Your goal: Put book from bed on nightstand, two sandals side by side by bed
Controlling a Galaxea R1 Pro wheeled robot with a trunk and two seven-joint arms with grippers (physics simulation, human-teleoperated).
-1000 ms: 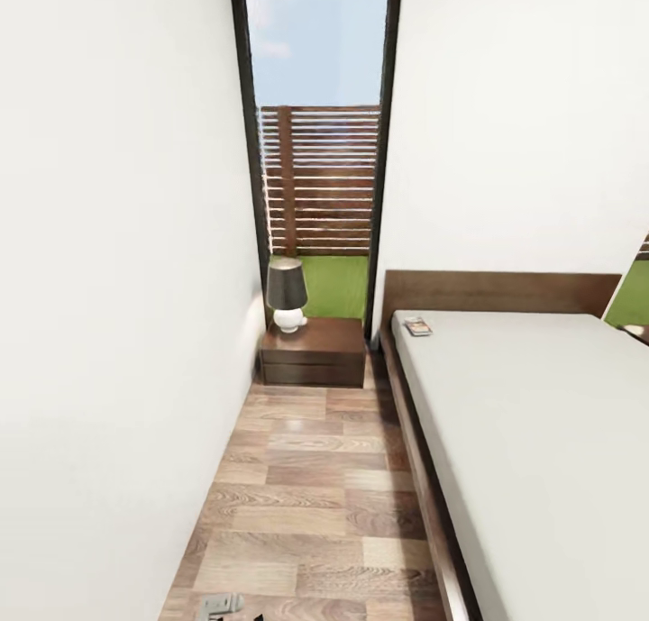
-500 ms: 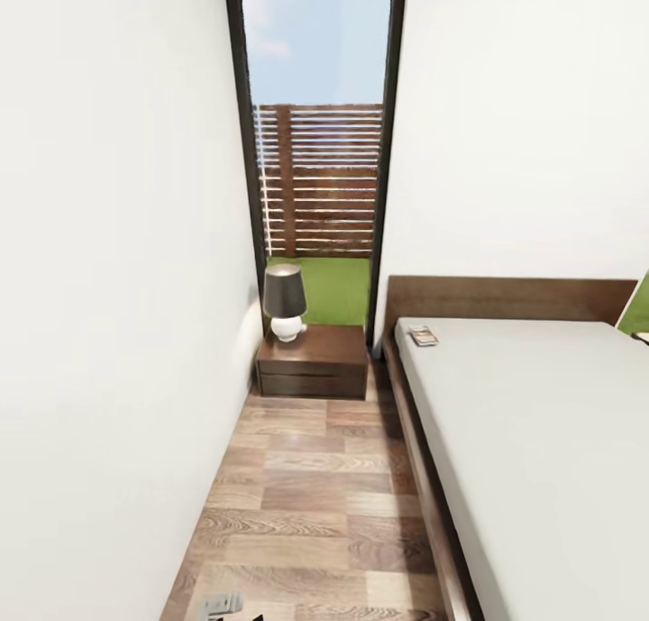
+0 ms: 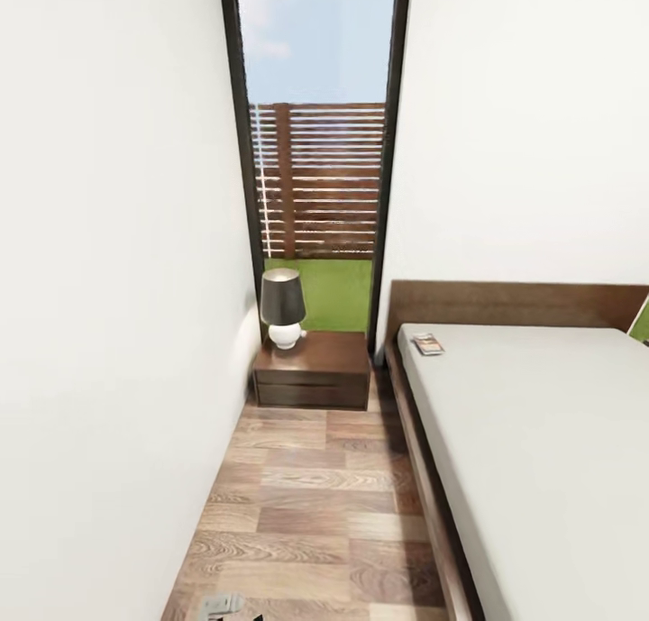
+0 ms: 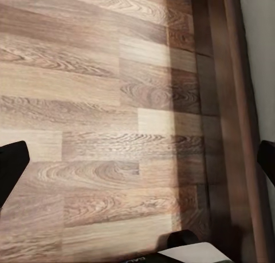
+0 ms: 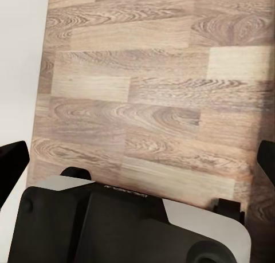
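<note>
White walls flank a wood-plank floor (image 3: 315,504) seen from the head: book (image 3: 427,343) lies on the bed (image 3: 541,441) near its headboard, nightstand (image 3: 313,369) beside it carrying a lamp (image 3: 283,308). Left wrist: left gripper (image 4: 137,160) spread wide, empty, above planks beside the bed frame. Right wrist: right gripper (image 5: 137,160) equally wide, empty, over planks.

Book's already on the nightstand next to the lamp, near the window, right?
No. The head view shows the book lying on the bed, at the mattress corner by the headboard. The nightstand near the window carries just the lamp.
</note>
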